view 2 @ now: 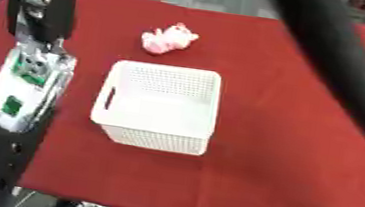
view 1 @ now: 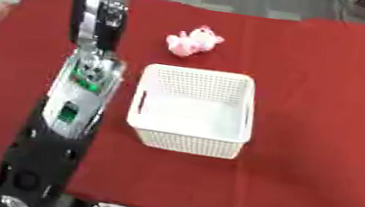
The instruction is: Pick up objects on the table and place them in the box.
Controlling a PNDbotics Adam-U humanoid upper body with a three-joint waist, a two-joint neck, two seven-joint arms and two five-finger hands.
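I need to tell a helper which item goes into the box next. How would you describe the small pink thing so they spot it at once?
Start from the red tablecloth and find the white perforated basket near its middle. Just beyond the basket's far edge, apart from it, lies the pink and white soft toy. It is the only loose item on the cloth and the only pink one.

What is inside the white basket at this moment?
Nothing shows inside the white basket: only its bare white floor is visible. The near wall hides a thin strip of that floor. The pink toy lies on the red cloth behind it, apart.
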